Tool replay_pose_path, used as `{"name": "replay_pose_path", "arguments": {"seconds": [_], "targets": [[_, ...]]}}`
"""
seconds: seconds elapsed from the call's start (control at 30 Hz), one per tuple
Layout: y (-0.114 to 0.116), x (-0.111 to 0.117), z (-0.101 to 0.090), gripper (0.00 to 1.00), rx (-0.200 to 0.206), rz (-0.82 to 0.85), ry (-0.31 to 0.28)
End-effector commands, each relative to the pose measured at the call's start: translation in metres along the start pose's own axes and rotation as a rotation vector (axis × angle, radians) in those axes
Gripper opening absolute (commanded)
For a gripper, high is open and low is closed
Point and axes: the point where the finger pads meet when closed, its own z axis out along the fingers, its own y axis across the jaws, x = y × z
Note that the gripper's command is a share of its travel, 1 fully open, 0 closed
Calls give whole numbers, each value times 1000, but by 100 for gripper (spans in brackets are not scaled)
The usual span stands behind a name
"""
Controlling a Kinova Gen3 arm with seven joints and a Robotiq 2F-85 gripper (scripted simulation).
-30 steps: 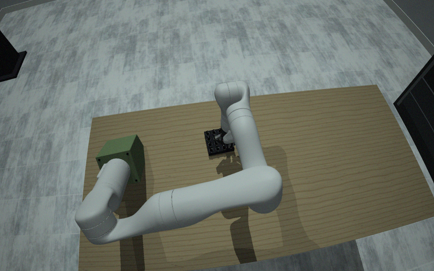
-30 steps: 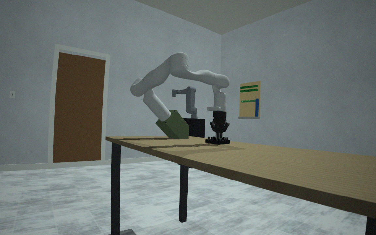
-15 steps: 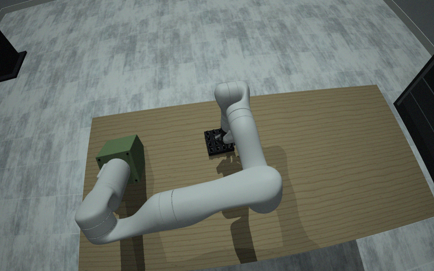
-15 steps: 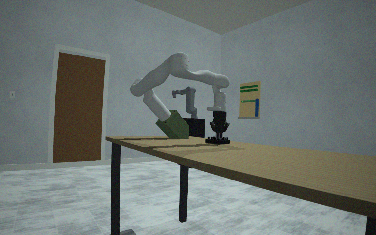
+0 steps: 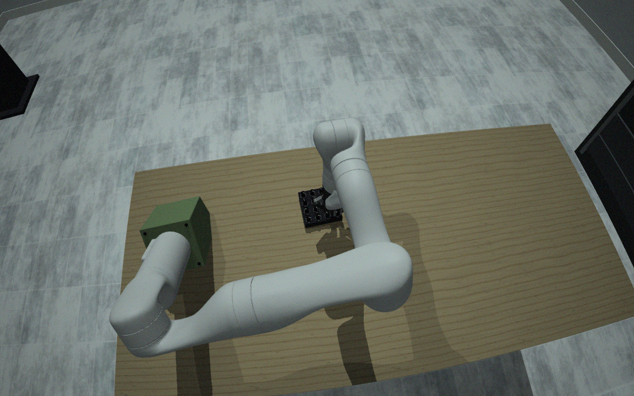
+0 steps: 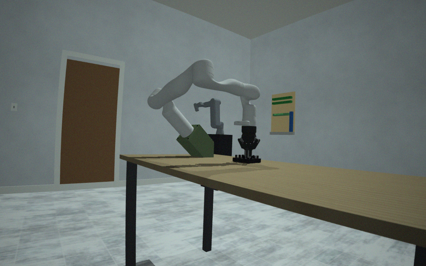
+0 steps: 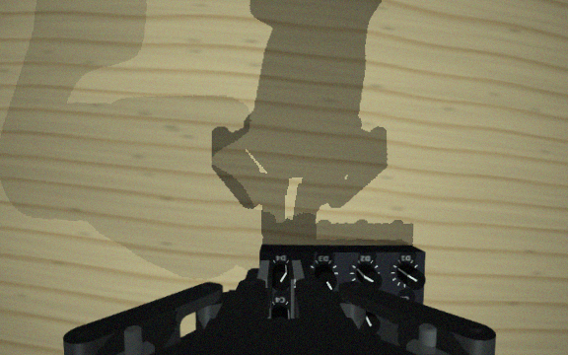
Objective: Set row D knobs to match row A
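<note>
Pincer pinching knob D4 on the knob box.

Knob D4 stood upright between the two fingers of the pincer, which were pressed against its sides and held it; its white line pointed away from the pincer and a little to one side, toward the printed name D4. To the right of the pincer, in the same row, were D3, D2 and D1; the line of D3 pointed back toward the pincer, and the lines of D2 and D1 pointed outward to the right. Knob C4 was just behind D4, under the pincer. The box stood flat on the wooden table, directly below the pincer, and the arm came down on it vertically. The green base block was well apart on the same table.
</note>
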Motion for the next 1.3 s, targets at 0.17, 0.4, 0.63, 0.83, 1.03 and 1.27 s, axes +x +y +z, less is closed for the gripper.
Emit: {"name": "replay_pose_path", "arguments": {"seconds": [0.17, 0.4, 0.63, 0.83, 1.03, 1.27], "targets": [[0, 0, -1, 8, 2, 29, -1], [0, 0, -1, 8, 2, 59, -1], [0, 0, -1, 8, 2, 115, -1], [0, 0, -1, 8, 2, 154, -1], [0, 0, -1, 8, 2, 222, -1], [0, 0, -1, 8, 1, 315, -1]]}}
